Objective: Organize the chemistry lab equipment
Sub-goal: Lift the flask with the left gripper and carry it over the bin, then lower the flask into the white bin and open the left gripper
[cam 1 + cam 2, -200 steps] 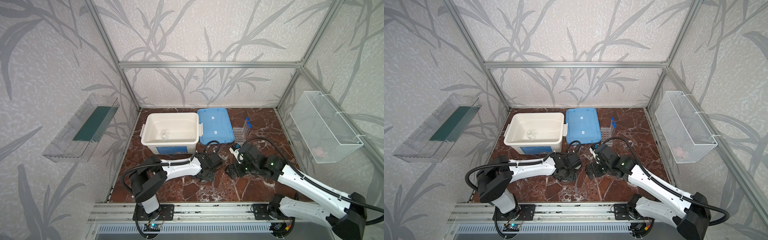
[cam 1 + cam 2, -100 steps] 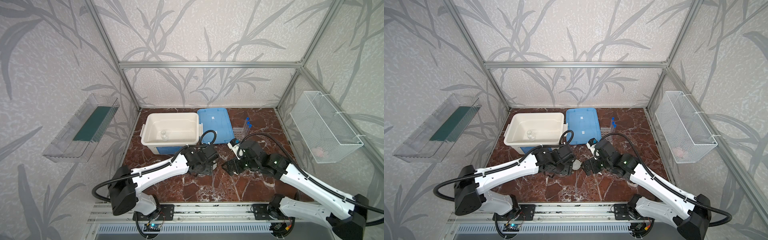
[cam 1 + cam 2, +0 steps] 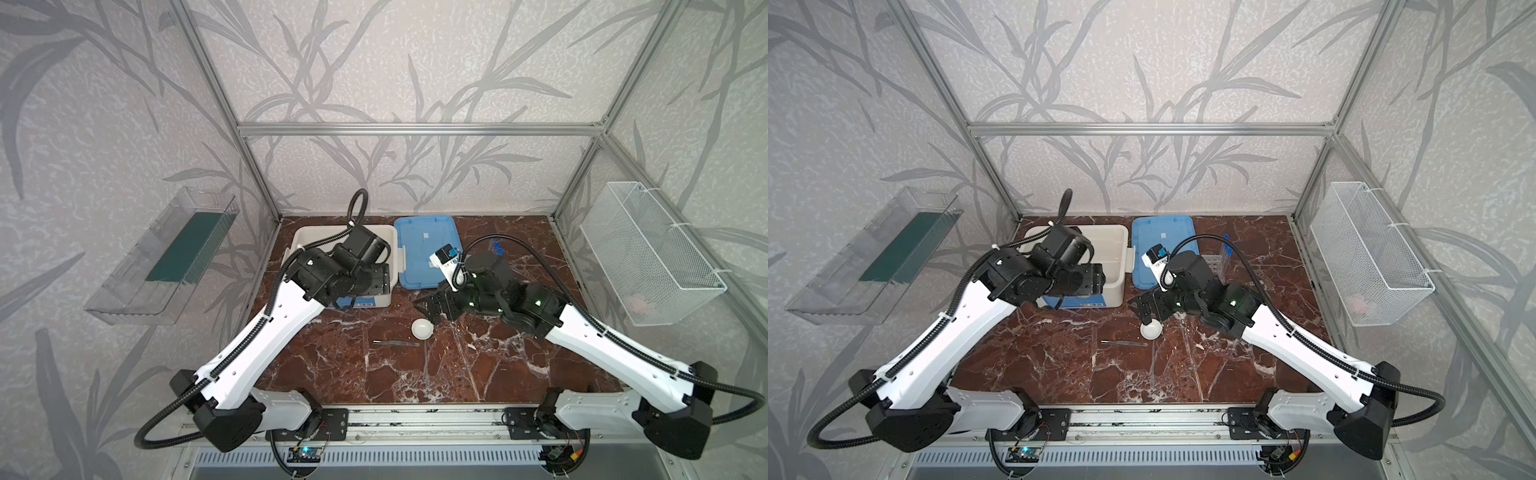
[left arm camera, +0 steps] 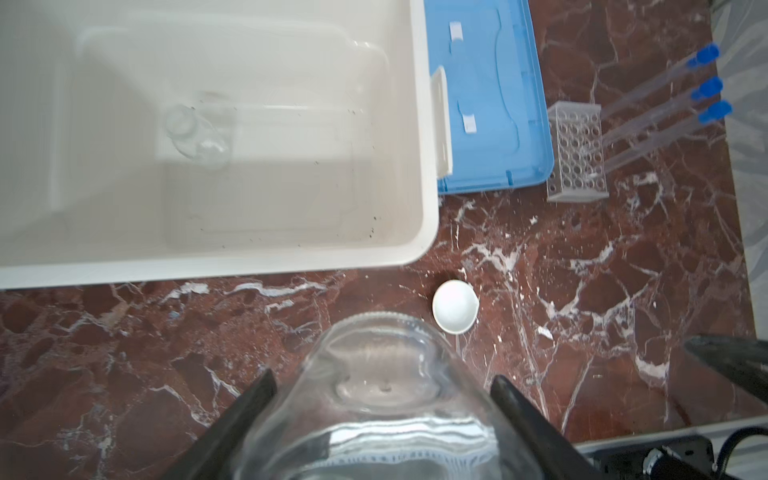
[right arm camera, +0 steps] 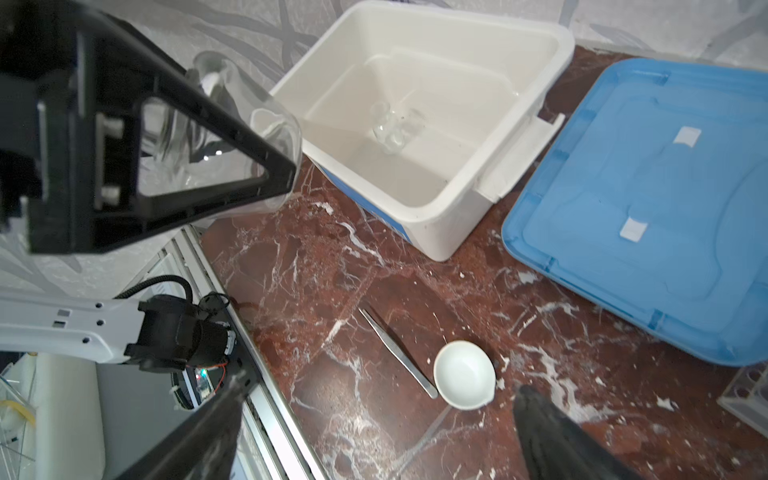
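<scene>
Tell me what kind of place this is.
Probably a robot test booth set up as a small chemistry bench, not a real lab: two robot arms work on a marble-look table inside a metal frame with papered walls, beside capped test tubes in a rack.

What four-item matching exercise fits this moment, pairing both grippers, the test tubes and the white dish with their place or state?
Things:
1. left gripper
2. right gripper
3. blue-capped test tubes
4. white dish

Places or states:
A. standing in the clear grid rack
B. open, holding nothing
C. closed on a glass vessel
D. on the table beside the tweezers

Pairs: 1-C, 2-B, 3-A, 4-D.
</scene>
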Available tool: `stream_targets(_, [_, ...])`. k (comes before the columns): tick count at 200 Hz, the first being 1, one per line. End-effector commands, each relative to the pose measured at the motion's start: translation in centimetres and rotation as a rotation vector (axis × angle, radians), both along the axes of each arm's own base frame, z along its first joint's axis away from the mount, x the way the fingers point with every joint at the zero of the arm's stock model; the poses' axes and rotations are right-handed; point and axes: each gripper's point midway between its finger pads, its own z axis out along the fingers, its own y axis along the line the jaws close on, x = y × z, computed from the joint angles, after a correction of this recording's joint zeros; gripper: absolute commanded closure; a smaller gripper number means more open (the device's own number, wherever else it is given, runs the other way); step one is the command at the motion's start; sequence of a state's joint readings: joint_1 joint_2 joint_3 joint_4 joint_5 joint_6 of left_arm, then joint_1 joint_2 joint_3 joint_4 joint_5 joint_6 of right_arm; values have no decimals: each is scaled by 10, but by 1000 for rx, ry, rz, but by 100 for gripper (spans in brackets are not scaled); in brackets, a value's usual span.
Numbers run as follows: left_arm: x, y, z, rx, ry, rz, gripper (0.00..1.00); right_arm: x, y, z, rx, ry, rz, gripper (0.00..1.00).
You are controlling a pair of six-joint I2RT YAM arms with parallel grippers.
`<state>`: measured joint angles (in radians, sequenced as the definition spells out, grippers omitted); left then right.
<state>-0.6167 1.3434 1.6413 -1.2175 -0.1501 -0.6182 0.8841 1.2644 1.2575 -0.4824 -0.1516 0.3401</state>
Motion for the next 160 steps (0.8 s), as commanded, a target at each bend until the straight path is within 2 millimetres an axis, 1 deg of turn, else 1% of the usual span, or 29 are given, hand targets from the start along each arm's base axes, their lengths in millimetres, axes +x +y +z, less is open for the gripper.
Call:
stream_targets(1, [17,31,-15,69,89,40,61,15,26,37,116,-63,8,0])
stream_targets(11, [32,39,-21,57,99,81,61,23,37,39,128,-61,5,0])
stream_targets(20, [44,42,-29,50,113,91,61,30,47,41,133,-56,8,0])
stream_targets(37, [61,55,-40,74,150,134,62,42,66,42,135,-38,19,0])
stream_targets(59, [79,79,-46,105,155,203,63,55,86,31,120,-10,28,0])
stream_targets(72, [87,94,-54,112,170,244,63,63,95,22,108,-1,22,0])
stream_targets(82, [93,104,-62,116,184,272,66,70,102,16,90,3,18,0])
stream_targets(85, [94,106,-65,115,188,279,66,71,102,19,92,-2,16,0])
stream_targets(87, [95,107,-67,115,191,282,66,74,106,10,76,11,17,0])
stream_targets(90, [97,109,-69,114,195,286,67,76,109,6,64,17,19,1])
stream_targets(112, [102,118,-84,133,230,306,67,85,122,-7,26,36,35,1])
stream_targets(138, [105,126,-110,116,282,337,67,96,132,-21,-22,54,30,1])
stream_targets(151, [104,126,-118,99,317,345,68,100,137,-28,-41,71,29,1])
stream_targets(160, [107,128,-121,113,312,347,68,102,142,-34,-49,88,32,1])
